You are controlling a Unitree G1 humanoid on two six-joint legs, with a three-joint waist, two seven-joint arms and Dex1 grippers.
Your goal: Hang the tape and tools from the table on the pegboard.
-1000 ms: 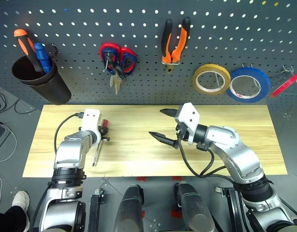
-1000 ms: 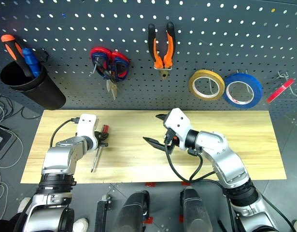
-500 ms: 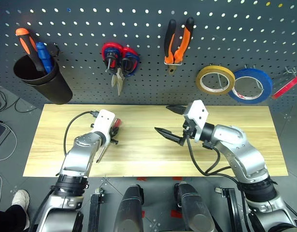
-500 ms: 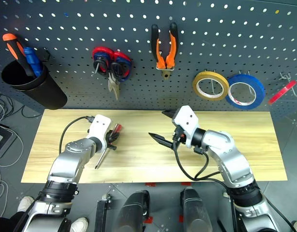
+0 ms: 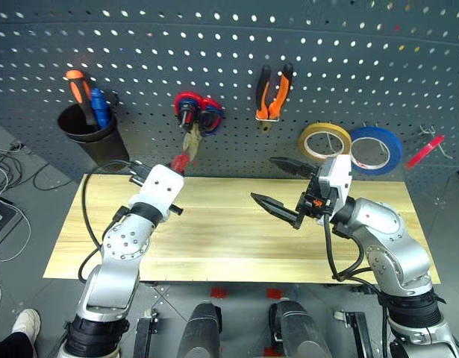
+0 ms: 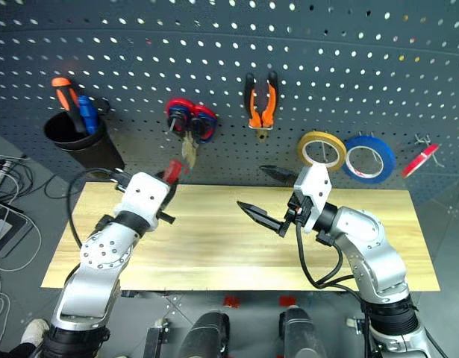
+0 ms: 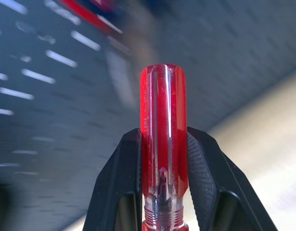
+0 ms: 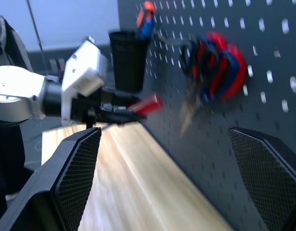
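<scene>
Raised off the table since the earlier frame, the left gripper had carried the red-handled screwdriver up from the planks, where it had lain a second before, to the lower edge of the pegboard. Ahead of that hand stood the pegboard, already bearing the red-handled scissors just above and beyond the fingertips, the pliers further toward the robot's right, and the yellow tape beside the blue tape roll. A black cup with two other screwdrivers hung to the left of the hand. The left fingers were clamped on the transparent red handle, whose long axis ran out along the gripper, handle end leading toward the board. The right gripper hovered over the table's middle, jaws spread wide and empty. Judged from this, the left arm was the nearer to any free hook, with the board straight ahead.
</scene>
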